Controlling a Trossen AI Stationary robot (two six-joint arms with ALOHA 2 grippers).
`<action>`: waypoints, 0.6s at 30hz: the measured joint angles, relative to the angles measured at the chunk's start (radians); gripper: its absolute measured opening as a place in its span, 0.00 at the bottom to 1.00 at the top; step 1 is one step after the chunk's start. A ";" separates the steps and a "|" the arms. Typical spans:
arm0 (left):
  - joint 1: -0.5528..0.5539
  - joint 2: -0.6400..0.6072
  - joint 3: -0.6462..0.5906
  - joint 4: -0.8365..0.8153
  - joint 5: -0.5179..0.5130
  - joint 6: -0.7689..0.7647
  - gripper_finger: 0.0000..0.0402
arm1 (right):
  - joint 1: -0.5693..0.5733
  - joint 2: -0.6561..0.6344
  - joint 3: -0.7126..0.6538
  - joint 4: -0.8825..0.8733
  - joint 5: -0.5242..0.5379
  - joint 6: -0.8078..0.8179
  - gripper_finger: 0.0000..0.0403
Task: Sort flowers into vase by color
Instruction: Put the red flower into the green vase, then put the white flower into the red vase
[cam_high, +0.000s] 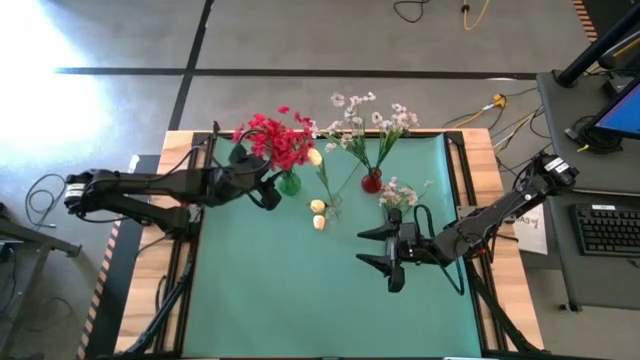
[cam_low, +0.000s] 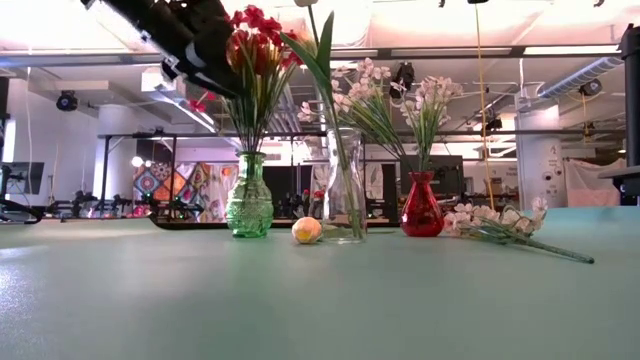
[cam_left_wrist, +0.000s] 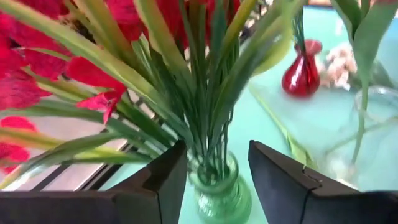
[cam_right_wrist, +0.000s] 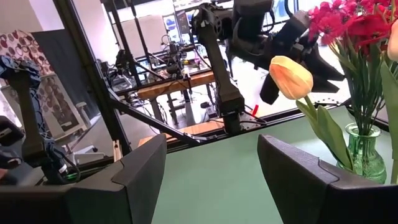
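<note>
Green cloth covers the worktop (cam_high: 300, 300) in the high view, where three vases stand in a row near the far edge: a green vase (cam_high: 289, 183) full of red flowers (cam_high: 275, 140), a clear vase (cam_high: 331, 207) with two yellow tulips (cam_high: 315, 157), and a red vase (cam_high: 371, 181) with white sprays (cam_high: 370, 120). One loose white spray (cam_high: 400, 192) lies flat just right of the red vase, blossoms toward the vase. The right gripper (cam_high: 375, 247) hangs just short of it with jaws released and is clearly the nearer arm. One yellow bud lies by the clear vase. The left gripper (cam_high: 272, 190) sits beside the green vase.

From the low view, the loose spray (cam_low: 500, 226) rests on the cloth with its stem running to the right, well apart from the fallen bud (cam_low: 307, 230); bare cloth lies in front of it.

The left wrist view shows its jaws open to either side of the green vase's (cam_left_wrist: 221, 193) neck, stems rising between them, nothing grasped.

The right wrist view looks past open, empty jaws toward the tulips (cam_right_wrist: 291, 76); the loose spray is out of sight. A turn toward it seems needed.
</note>
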 joint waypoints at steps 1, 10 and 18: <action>-0.002 0.000 0.022 -0.052 0.004 -0.006 0.41 | 0.000 0.000 0.000 0.000 0.000 0.000 0.61; -0.009 0.010 0.206 -0.504 0.183 -0.135 0.44 | -0.002 0.000 0.000 -0.021 0.000 0.060 0.61; -0.066 -0.012 0.252 -0.647 0.319 -0.186 0.44 | -0.060 0.000 0.000 -0.378 0.058 0.520 0.61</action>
